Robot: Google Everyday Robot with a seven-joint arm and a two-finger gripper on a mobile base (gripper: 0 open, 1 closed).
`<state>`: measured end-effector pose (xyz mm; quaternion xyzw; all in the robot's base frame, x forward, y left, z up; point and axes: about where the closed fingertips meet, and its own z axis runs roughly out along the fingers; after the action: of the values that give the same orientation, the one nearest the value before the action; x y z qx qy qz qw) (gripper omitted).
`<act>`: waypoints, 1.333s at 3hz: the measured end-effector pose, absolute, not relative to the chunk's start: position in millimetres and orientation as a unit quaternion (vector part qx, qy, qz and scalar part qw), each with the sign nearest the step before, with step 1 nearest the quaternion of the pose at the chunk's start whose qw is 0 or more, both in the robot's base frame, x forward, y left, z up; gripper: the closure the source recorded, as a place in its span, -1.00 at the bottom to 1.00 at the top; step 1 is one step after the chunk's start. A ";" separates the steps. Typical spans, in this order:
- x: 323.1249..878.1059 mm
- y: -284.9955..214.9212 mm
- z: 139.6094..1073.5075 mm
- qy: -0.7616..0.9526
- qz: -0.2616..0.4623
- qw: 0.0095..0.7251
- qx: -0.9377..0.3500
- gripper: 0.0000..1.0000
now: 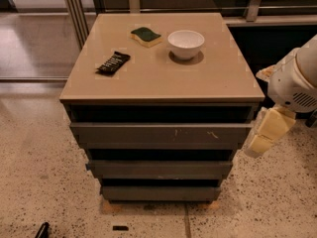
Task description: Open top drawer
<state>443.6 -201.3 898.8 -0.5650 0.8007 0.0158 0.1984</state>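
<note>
**A:** So where's the thing it has to open? I count three fronts.

**B:** It's the top drawer (148, 133), mid-frame right under the tan cabinet top (158, 83). It's the widest dark grey front, with little whitish scratches right of centre. The two narrower drawers (158, 168) sit below it. The gripper (256, 147) hangs at the right of the frame, just beside the drawer's right end and not touching it. It's wide open, and nothing seems to be in it.

**A:** No handle though. Where do you even grab it?

**B:** I'd go for the top lip of the front, through the dark gap above it, near the middle so it doesn't rack sideways. It looks like a rigid panel, smooth and probably slick, so hooking behind the edge should beat pinching the face. My guess is it's moderately heavy and slides straight out.

**A:** And the stuff on top?

**B:** There's a white bowl (185, 43), a sponge (145, 36) and a black snack bar (113, 62). A jerky pull could rattle the bowl.
</note>
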 end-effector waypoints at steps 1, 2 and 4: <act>443.6 -201.3 898.7 0.801 0.016 0.198 -0.565 -1.00; 442.2 -203.1 885.2 0.826 0.029 0.211 -0.522 -1.00; 446.5 -195.5 816.3 0.886 0.050 0.230 -0.400 -1.00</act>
<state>446.5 -195.5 816.3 -0.4002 0.8856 0.0502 0.2302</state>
